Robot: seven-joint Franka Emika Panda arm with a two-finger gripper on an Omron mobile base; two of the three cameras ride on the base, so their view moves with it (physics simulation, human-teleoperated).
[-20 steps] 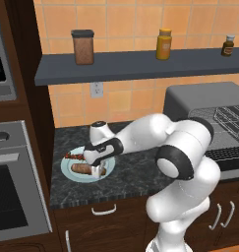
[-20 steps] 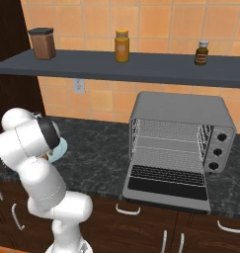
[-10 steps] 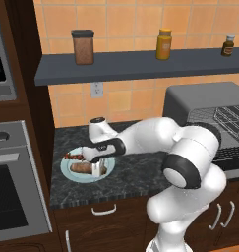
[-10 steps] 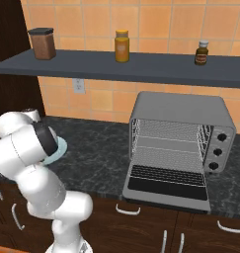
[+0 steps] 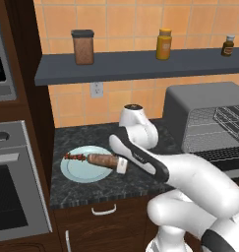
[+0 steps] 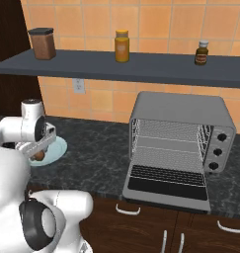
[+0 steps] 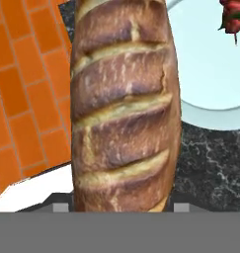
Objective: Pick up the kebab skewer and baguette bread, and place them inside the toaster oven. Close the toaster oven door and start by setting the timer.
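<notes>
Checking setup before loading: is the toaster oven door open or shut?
Open. The toaster oven door lies folded down flat in front of the toaster oven, leaving the wire rack inside exposed.

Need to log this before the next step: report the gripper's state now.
Gripper: closed on the bread, at the end nearer the arm, over the plate.

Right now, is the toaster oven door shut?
No: the toaster oven door hangs folded down in front of the toaster oven, baring its wire rack.
</notes>
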